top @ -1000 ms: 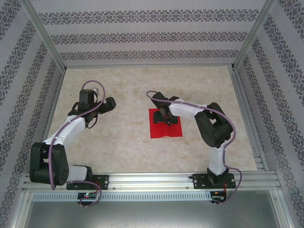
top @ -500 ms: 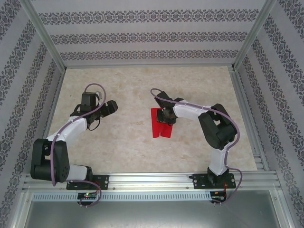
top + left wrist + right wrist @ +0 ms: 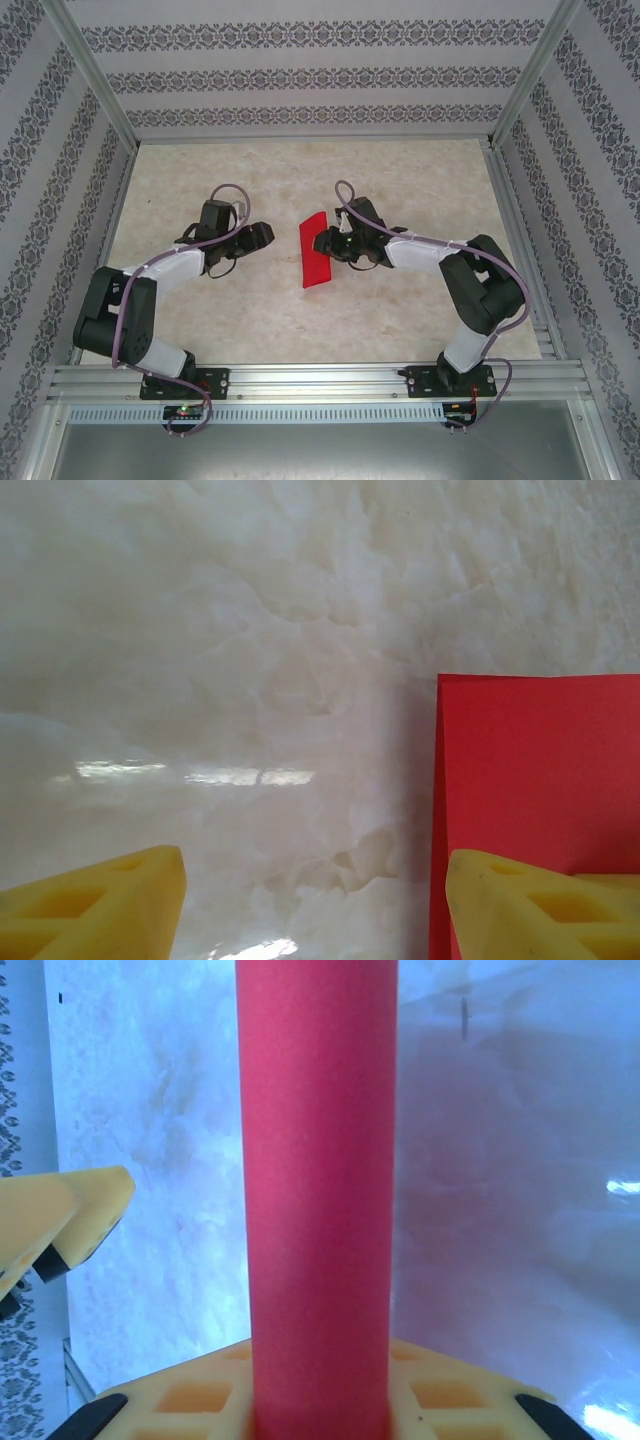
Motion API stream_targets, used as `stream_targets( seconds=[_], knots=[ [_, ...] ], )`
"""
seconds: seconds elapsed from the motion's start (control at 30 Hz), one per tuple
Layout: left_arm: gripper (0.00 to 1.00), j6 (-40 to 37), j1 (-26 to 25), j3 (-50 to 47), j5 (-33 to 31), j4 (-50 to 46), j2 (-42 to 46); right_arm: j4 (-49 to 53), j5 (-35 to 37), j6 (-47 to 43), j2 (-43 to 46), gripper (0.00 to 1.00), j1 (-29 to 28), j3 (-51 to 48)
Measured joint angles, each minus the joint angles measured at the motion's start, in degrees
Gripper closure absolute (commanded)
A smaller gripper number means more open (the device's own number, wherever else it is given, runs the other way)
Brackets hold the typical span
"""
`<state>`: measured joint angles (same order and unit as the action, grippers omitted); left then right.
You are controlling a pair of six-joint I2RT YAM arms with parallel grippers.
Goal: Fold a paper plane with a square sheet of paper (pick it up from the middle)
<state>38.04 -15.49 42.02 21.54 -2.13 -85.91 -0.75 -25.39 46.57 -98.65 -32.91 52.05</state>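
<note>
Left claw (image 3: 315,905) with yellow fingers (image 3: 110,905) apart, red square sheet of paper (image 3: 540,770) at right, marbled table (image 3: 220,630)

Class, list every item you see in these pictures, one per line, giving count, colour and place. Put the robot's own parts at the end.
sheet of paper: one, bright red, near the table's middle, gripped by the right claw
table: one, cream marbled, under everything
walls: three, white with grey patterned bands, around the table
rail: one, silver metal, near edge, carrying the arm bases
left arm: one, black and white, purple cable, left side
right arm: one, same colours, right side
left claw: one, yellow fingers, open, left of the paper
right claw: one, yellow fingers, shut on the paper
</note>
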Motion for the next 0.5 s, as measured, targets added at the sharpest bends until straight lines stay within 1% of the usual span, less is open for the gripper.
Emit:
stream_targets(
  seconds=[0.17,0.23,0.33,0.4,0.5],
  knots=[
    [0.34,0.4,-3.5,0.0,0.1,2.6,-1.6,0.6,0.3,-0.6,0.0,0.70,1.5,-1.0],
    [0.38,0.5,-4.8,0.4,0.1,3.3,-2.8,1.8,1.6,-1.7,-0.3,0.69,1.6,-1.0],
    [0.39,0.9,-6.5,1.3,0.2,3.9,-4.9,4.6,3.9,-3.2,-1.4,0.66,1.5,-1.0],
    [0.40,1.1,-7.6,2.2,0.2,4.3,-6.2,6.4,5.5,-4.2,-2.1,0.63,1.5,-1.0],
    [0.41,1.2,-9.1,3.3,0.2,4.5,-7.8,8.9,7.6,-5.4,-2.8,0.55,1.5,-0.7]
  ],
)
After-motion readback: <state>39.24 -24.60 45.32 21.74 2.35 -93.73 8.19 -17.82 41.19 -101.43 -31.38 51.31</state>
